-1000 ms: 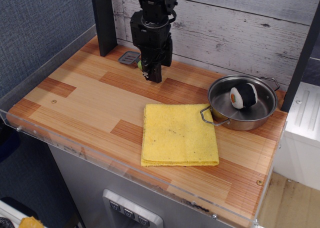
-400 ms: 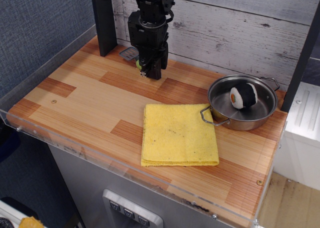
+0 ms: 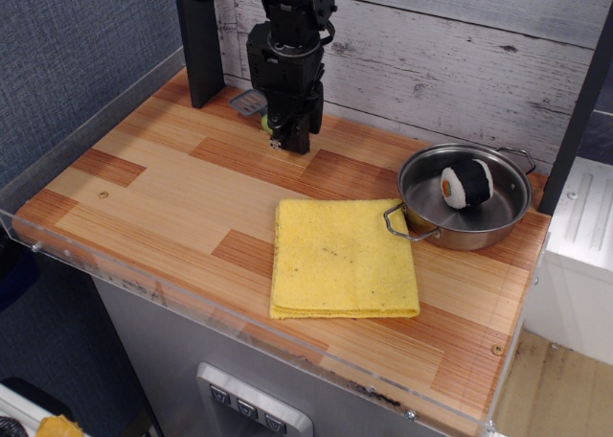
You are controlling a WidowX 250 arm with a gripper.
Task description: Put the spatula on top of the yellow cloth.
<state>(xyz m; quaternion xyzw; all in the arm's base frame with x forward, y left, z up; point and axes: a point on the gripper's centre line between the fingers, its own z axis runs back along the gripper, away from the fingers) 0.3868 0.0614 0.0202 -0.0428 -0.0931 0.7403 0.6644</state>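
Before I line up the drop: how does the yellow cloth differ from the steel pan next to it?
The bright yellow folded cloth lies flat and soft on the wooden table; the round steel pan is rigid, shiny and walled. The cloth is square and bare on top; the pan is circular with wire handles and holds a black-and-white plush ball. The cloth sits nearer the front edge, the pan behind and to its right. They look about equally wide, and the pan's near handle overlaps the cloth's corner.

Readable text: none you can make out on any surface.
Gripper (image 3: 285,140): small pale mark near the fingertips, too blurred for you to read.
Yellow cloth (image 3: 343,258): dark specks only, no lettering.
Steel pan (image 3: 498,228): no brand or stamp visible.
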